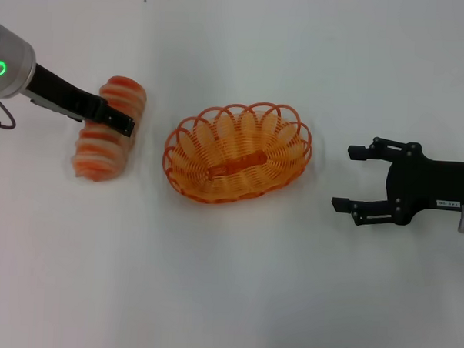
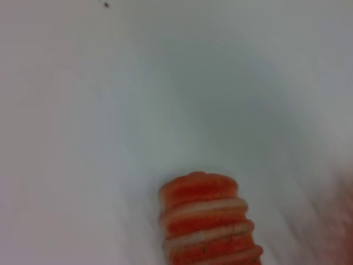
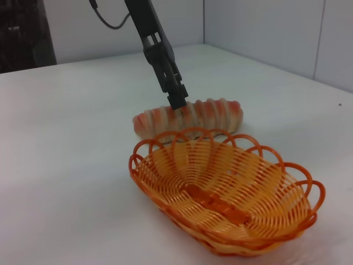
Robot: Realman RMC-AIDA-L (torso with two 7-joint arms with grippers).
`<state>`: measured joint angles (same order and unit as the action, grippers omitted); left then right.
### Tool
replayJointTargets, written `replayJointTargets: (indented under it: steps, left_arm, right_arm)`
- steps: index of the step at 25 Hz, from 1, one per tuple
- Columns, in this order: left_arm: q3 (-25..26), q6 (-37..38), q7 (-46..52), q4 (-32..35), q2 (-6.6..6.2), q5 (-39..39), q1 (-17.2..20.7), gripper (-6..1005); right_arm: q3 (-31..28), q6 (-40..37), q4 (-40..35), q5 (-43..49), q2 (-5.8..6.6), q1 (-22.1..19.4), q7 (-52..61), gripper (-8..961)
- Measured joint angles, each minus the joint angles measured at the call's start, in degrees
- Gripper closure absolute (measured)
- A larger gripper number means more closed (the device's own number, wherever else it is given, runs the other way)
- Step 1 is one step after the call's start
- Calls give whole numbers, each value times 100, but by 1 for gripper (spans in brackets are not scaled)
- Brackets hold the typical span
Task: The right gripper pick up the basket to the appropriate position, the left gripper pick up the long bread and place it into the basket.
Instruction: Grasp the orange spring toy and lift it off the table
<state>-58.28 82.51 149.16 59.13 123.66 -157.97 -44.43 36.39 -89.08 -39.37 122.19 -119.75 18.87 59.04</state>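
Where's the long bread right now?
In the head view the long bread lies on the table to the robot's left of the empty basket, apart from it, with the left gripper at its middle.

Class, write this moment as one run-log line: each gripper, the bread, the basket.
left gripper: at long bread on table | right gripper: jaws open, apart from basket | basket: empty, on table

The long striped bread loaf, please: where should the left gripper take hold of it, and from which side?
Probably mid-length, from above, fingers across its narrow width. The long orange-and-cream ridged loaf lies flat on the white table, so a central grip should keep it level. The left gripper is already over its middle.
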Motion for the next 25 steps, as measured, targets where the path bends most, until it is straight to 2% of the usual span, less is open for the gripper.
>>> replayJointTargets:
  steps: [7,25]
  left_arm:
    - [-20,-128,467,-96,11,-228,-86,140]
    - [-339,-346,522,-542,32,-269,-150,145]
  right_arm:
    - [83,6,0,0,-4,27,106,9]
    - [183,11,3,-3,-5,57,107,8]
